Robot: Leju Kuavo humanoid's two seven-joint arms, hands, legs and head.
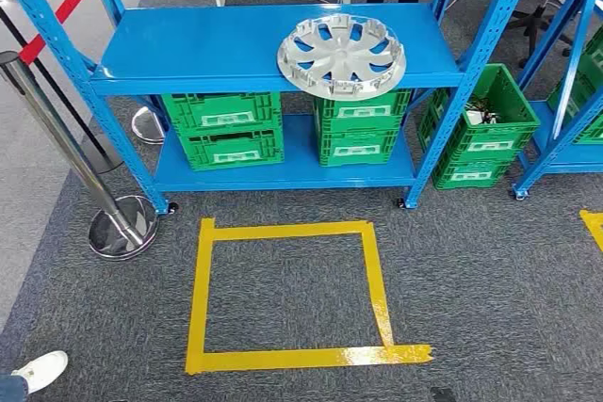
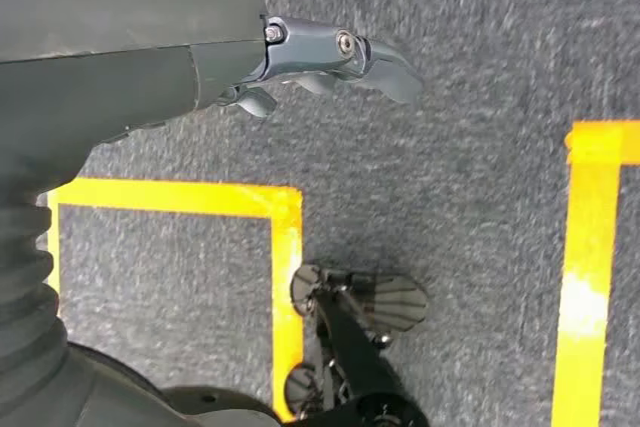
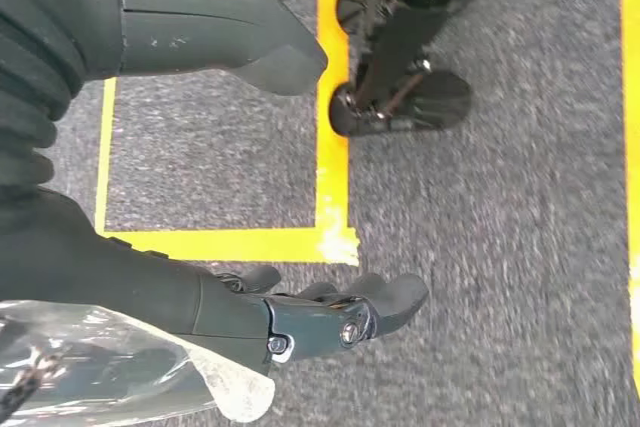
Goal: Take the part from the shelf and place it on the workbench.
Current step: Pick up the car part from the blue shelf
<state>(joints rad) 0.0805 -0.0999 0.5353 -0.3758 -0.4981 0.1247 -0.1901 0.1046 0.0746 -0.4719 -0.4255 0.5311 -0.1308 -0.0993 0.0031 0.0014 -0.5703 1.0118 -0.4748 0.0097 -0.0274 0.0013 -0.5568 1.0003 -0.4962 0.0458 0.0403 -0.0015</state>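
Observation:
A silver wheel cover (image 1: pixel 342 56) lies flat on the upper board of the blue shelf (image 1: pixel 213 49), toward its right end, its rim slightly over the front edge. My left hand (image 2: pixel 324 62) hangs over the grey carpet with its fingers stretched out and nothing in it. My right hand (image 3: pixel 332 312) also hangs above the carpet, fingers extended and apart, holding nothing. Both hands are far from the shelf.
Green crates (image 1: pixel 227 126) (image 1: pixel 359 126) stand on the lower shelf board, and more (image 1: pixel 483 129) sit on the floor to the right. A yellow tape square (image 1: pixel 285 294) marks the carpet before the shelf. A chrome barrier post (image 1: pixel 121 223) stands left; a person's white shoe (image 1: pixel 42 369) is at bottom left.

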